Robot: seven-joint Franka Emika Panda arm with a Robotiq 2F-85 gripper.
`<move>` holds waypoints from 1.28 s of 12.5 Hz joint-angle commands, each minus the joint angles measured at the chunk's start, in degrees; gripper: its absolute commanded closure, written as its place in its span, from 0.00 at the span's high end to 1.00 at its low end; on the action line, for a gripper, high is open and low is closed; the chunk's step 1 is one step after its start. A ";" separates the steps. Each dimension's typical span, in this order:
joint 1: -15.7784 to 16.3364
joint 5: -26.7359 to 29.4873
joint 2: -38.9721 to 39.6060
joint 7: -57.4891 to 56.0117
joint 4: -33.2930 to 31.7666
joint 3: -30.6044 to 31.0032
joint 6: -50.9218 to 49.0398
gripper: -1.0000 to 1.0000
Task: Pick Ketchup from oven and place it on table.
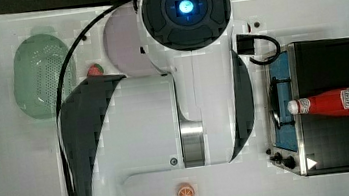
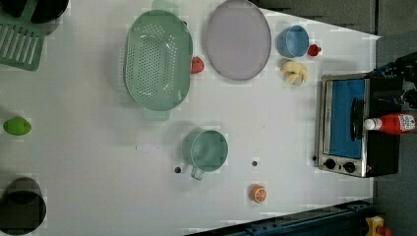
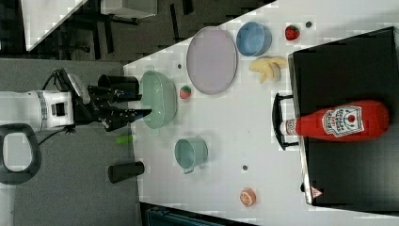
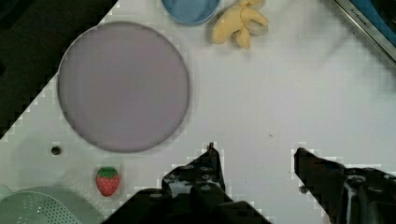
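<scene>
Your ketchup lies on its side on top of the oven, cap over the door handle, at the right view's right. It looks light, smooth plastic that may roll; take it across the slim body near the label. The gripper hangs empty, jaws apart. The wrist view brings in the lilac plate, which the arm mostly covers in the top view.

The ketchup, a slim red bottle with a white cap and a white-and-red label, is laid on its side on the oven's black top, its cap overhanging the door side. The oven is seen with a steel front, blue-tinted glass and dark handle, resting on the white desk, well apart from the fingers.
</scene>
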 commanded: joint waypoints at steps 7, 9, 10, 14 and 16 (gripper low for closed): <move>-2.58 1.82 -20.42 -1.28 -8.41 -5.01 -14.35 1.00; -3.09 1.81 -17.67 -1.28 -8.42 -9.32 -10.55 1.00; -3.20 1.78 -15.79 -1.28 -8.41 -12.18 -8.28 1.00; -3.89 1.76 -8.55 -1.28 -8.39 -21.55 0.26 1.00; -4.13 1.76 -5.33 -1.28 -8.37 -25.06 5.58 1.00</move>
